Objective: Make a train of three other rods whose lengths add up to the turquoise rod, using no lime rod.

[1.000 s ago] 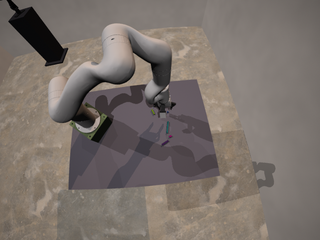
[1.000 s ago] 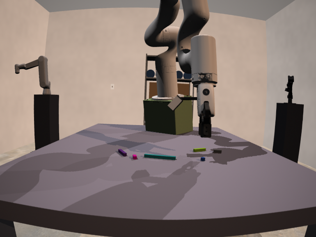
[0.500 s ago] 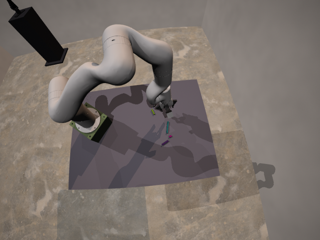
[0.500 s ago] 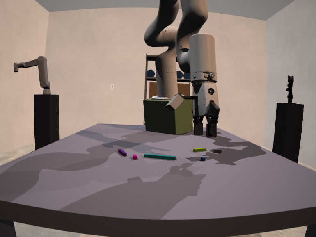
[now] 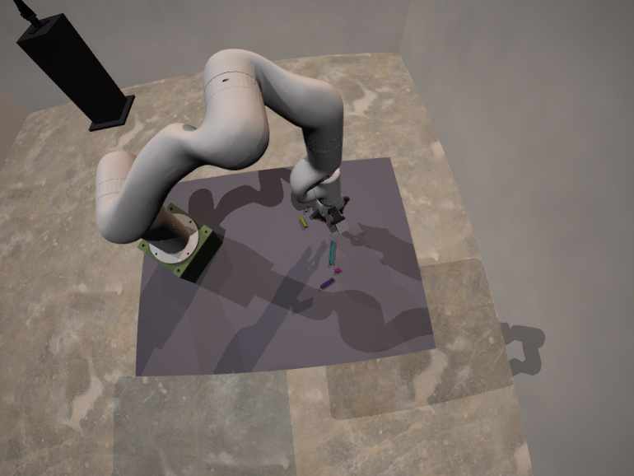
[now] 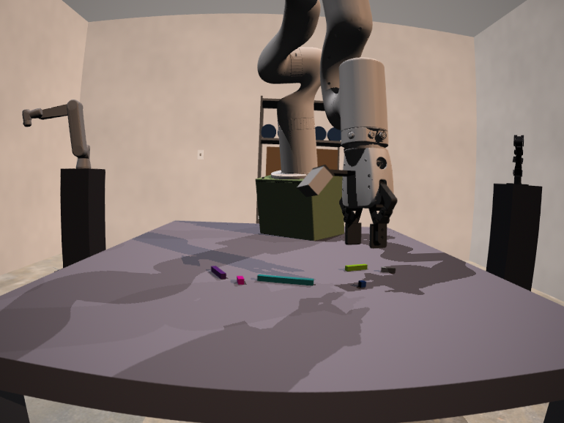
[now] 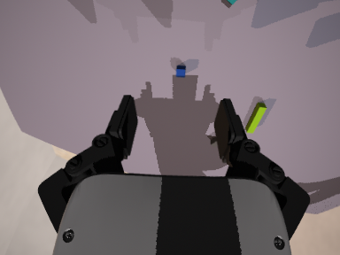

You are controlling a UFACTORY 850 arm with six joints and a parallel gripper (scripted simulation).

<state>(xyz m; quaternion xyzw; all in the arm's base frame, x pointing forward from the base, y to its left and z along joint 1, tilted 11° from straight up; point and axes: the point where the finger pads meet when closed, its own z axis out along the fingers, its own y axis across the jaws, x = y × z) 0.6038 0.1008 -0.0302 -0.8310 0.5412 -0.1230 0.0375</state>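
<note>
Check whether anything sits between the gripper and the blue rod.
Nothing visible does. In the wrist view, only bare table and shadow separate the gripper from the blue rod. The nearby lime rod lies off to the side.

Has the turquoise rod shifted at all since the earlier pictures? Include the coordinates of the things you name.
No. The turquoise rod (image 5: pixel 332 252) (image 6: pixel 285 279) keeps its place and angle beside the magenta rod (image 5: pixel 337 270) (image 6: pixel 240 279), itself unmoved on the table.
</note>
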